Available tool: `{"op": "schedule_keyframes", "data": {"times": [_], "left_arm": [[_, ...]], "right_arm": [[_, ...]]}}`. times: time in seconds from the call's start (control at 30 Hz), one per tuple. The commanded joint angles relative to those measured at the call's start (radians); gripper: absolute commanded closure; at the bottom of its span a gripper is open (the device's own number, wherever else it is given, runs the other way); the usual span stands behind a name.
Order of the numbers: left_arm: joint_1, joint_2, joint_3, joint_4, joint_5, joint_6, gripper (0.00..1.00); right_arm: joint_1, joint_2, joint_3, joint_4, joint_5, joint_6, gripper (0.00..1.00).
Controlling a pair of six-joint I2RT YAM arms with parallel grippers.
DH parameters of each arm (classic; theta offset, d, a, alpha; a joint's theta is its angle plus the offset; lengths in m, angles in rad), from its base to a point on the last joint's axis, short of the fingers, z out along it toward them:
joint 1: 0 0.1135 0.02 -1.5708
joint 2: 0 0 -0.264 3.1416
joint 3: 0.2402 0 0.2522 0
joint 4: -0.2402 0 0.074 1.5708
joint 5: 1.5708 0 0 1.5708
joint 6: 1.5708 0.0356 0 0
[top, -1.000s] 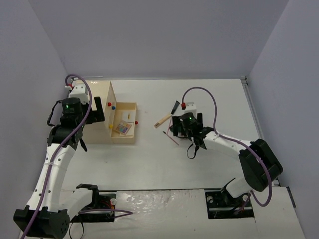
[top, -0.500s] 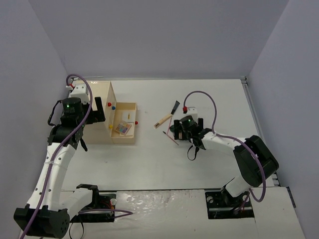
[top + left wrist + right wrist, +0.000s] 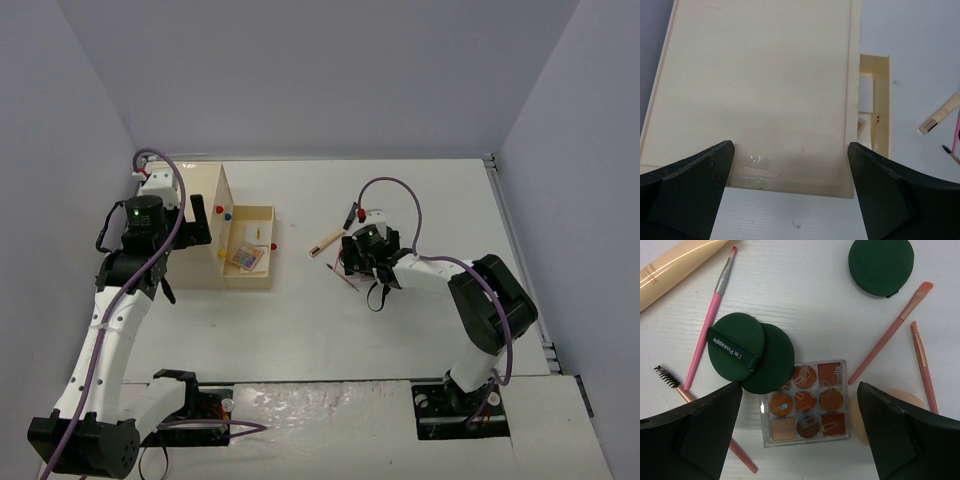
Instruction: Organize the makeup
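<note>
In the right wrist view my right gripper (image 3: 799, 390) stands open just above the makeup pile, one finger on each side of a clear square palette (image 3: 807, 402) of brown and orange shades. Two overlapping dark green round puffs (image 3: 737, 352) cover the palette's upper left corner, and a third (image 3: 881, 265) lies apart at the top. A beige sponge (image 3: 862, 415) touches the palette's right edge. Pink brushes (image 3: 707, 322) and pencils (image 3: 890, 332) lie around. My left gripper (image 3: 790, 147) is open over the beige box lid (image 3: 760, 90), holding nothing.
The beige wooden box (image 3: 268, 225) with coloured knobs stands open at the left, with a colourful palette (image 3: 245, 258) inside its tray. A beige tube (image 3: 327, 243) and a black item (image 3: 352, 213) lie between the box and my right gripper (image 3: 358, 255). Walls enclose the table.
My right gripper has shifted a little to the left over the makeup pile, and its elbow has drawn in. The left arm has not moved.
</note>
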Motion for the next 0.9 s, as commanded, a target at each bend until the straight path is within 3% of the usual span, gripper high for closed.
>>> {"op": "schedule_keyframes", "data": {"times": [0.0,0.43,0.87], "left_arm": [[0.008,-0.001,0.044,0.04,0.01,-0.008,0.03],[0.008,-0.004,0.044,0.04,0.01,-0.008,0.03],[0.008,-0.004,0.042,0.04,0.006,-0.007,0.03]], "right_arm": [[-0.027,0.021,0.041,-0.004,-0.035,-0.003,0.05],[-0.051,0.062,0.082,-0.04,-0.118,-0.022,0.15],[0.041,0.054,0.116,-0.053,-0.169,-0.046,0.18]]}}
